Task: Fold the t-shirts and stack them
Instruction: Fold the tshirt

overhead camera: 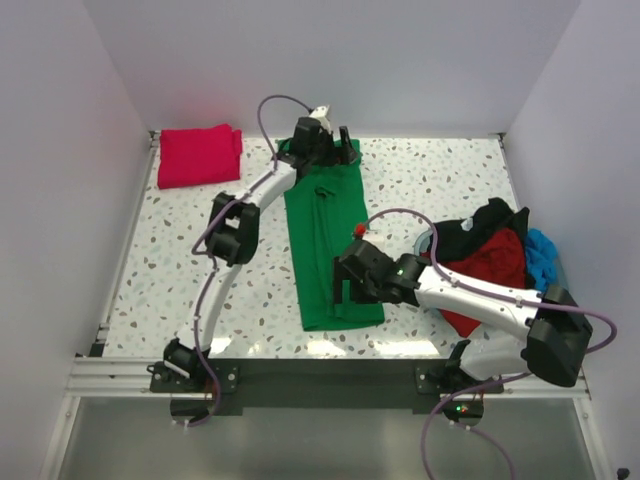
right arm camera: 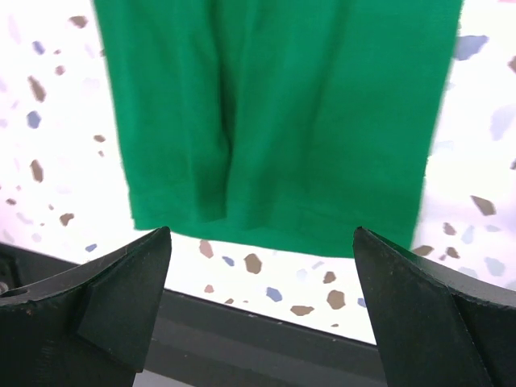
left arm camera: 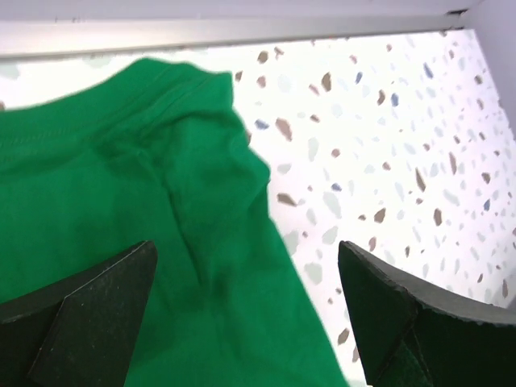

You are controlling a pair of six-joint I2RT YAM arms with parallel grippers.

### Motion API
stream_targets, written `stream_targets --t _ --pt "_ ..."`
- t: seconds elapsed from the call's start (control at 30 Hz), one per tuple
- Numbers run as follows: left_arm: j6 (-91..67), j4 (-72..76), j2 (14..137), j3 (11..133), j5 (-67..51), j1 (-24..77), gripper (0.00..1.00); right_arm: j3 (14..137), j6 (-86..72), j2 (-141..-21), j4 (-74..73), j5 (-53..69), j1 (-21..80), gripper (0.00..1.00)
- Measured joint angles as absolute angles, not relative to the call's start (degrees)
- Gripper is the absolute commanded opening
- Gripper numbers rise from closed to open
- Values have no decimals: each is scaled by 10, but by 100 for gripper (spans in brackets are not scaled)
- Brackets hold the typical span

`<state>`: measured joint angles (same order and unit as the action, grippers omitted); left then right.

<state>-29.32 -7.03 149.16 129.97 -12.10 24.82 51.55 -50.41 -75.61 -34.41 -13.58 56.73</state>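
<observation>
A bright green t-shirt [overhead camera: 328, 235] lies flat on the speckled table [overhead camera: 170, 270] as a long narrow strip running from the back to the front. My left gripper [overhead camera: 330, 140] hovers open over its far collar end [left arm camera: 145, 161], one finger above the cloth and the other above bare table. My right gripper [overhead camera: 350, 295] hangs open above the near hem [right arm camera: 274, 121], holding nothing. A folded crimson t-shirt [overhead camera: 198, 155] rests at the back left. Black [overhead camera: 478, 228], dark red [overhead camera: 492, 262] and blue [overhead camera: 545, 258] t-shirts lie heaped at the right.
White walls close the table on three sides. A black rail [overhead camera: 330, 370] runs along the near edge, just beyond the green hem in the right wrist view. A bit of light-blue basket rim [overhead camera: 428, 240] peeks out beside the heap, behind my right arm.
</observation>
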Motion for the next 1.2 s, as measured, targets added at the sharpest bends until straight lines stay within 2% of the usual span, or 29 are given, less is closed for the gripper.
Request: stream_targets --t 0.17,0.37,0.5,0.67,0.8,0.9,1.1,1.2 --pt "-295 -28 1505 1309 -116 256 100 515 -502 -756 -362 -140 548 99" --pt "-273 -31 1444 1208 -88 271 100 510 -488 -756 -357 -144 547 99" --pt "-253 -54 1313 1101 -62 287 100 498 -471 -770 -350 -157 539 99" --pt "-242 -28 1077 922 -11 299 100 494 -448 -814 -325 -175 531 99" --pt "-244 -1 971 818 34 296 100 496 -430 -852 -319 -200 531 99" --pt "-245 0 990 784 51 293 100 495 -420 -871 -314 -203 531 99" --pt "-255 -49 1150 783 52 293 100 469 -416 -881 -276 -182 541 99" --pt "-257 -64 1191 803 61 294 100 465 -418 -883 -259 -178 555 99"
